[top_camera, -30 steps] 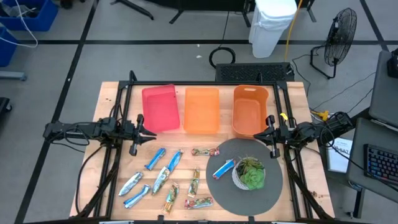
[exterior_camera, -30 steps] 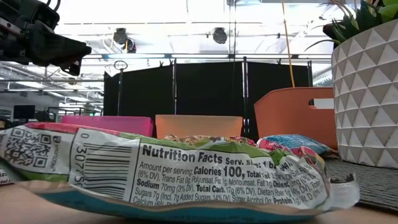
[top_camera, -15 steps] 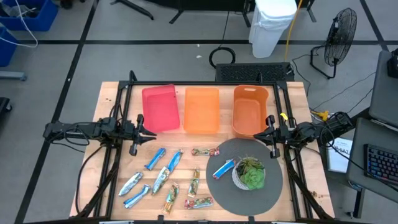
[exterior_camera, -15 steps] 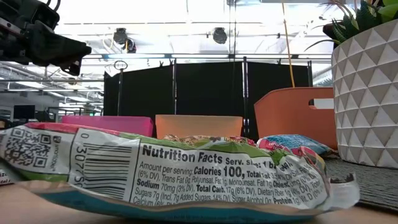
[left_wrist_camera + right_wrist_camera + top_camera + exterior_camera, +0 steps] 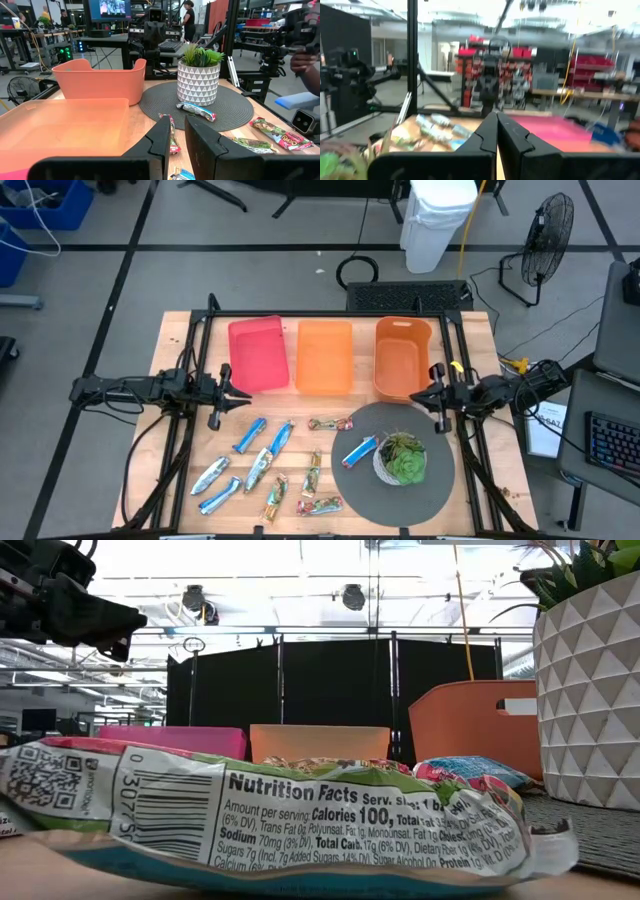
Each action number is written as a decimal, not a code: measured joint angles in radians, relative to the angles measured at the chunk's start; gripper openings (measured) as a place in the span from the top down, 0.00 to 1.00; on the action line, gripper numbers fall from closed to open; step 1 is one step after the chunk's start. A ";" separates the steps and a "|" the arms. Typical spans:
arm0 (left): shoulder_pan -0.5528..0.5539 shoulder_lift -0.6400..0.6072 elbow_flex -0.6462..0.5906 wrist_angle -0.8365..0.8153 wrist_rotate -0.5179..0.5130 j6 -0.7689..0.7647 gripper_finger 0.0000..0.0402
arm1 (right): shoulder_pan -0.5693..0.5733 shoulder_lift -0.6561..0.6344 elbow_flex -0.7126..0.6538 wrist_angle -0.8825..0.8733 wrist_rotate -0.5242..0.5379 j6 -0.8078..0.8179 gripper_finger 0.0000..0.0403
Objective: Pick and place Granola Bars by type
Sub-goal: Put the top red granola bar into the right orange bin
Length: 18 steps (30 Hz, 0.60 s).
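Note:
About a dozen foil granola bars lie flat on the wooden table. Several blue ones (image 5: 249, 435) and several green-gold ones (image 5: 312, 473) are scattered near the front. One more blue bar (image 5: 359, 451) lies on the round grey mat beside the potted plant. A green-gold bar (image 5: 280, 825) fills the low view's foreground. My left gripper (image 5: 232, 392) hovers by the pink bin, above the blue bars, with a narrow gap between its fingers (image 5: 178, 135). My right gripper (image 5: 428, 395) hovers by the orange bin's near right corner, fingers shut (image 5: 496, 125).
Three bins stand in a row at the far side: pink (image 5: 257, 355), light orange (image 5: 324, 357) and a deeper orange tub (image 5: 402, 358). A potted plant (image 5: 403, 458) in a white patterned pot stands on the grey mat (image 5: 440, 485). People show in the room beyond the table.

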 joint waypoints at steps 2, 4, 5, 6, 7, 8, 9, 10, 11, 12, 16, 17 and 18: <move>0.000 0.000 0.000 0.000 0.000 0.000 0.84 | 0.000 0.000 0.000 0.043 0.000 -0.018 1.00; 0.000 0.000 0.000 0.000 0.000 0.000 0.84 | 0.000 0.000 0.000 0.095 0.000 -0.017 1.00; 0.000 0.000 0.000 0.000 0.000 0.000 0.84 | 0.000 0.000 0.000 0.117 0.000 -0.002 1.00; 0.000 0.000 0.000 0.000 0.000 0.000 0.84 | 0.000 0.000 0.000 0.135 0.000 0.019 1.00; 0.000 0.000 0.000 0.000 0.000 0.000 0.84 | 0.000 0.000 0.000 0.151 0.000 0.039 1.00; 0.000 0.000 0.000 0.000 0.000 0.000 0.84 | 0.000 0.000 0.000 0.162 0.000 0.057 1.00; 0.000 0.000 0.000 0.000 0.000 0.000 0.84 | 0.000 0.000 0.000 0.168 0.000 0.069 1.00; 0.000 0.000 0.000 0.000 0.000 0.000 0.84 | 0.000 0.000 0.000 0.172 0.000 0.072 1.00; 0.000 0.000 0.000 0.000 0.000 0.000 0.84 | 0.000 0.000 0.000 0.174 0.000 0.072 1.00; 0.000 0.000 0.000 0.000 0.000 0.000 0.84 | 0.000 0.000 0.000 0.174 0.000 0.071 1.00; 0.000 0.000 0.000 0.000 0.000 0.000 0.84 | 0.000 0.000 0.000 0.198 0.000 0.068 1.00; 0.000 0.000 0.000 0.000 0.000 0.000 0.84 | 0.000 0.000 0.000 0.204 0.003 0.056 1.00; 0.000 0.000 0.000 0.000 0.000 0.000 0.84 | 0.000 0.000 0.000 0.205 0.011 0.042 1.00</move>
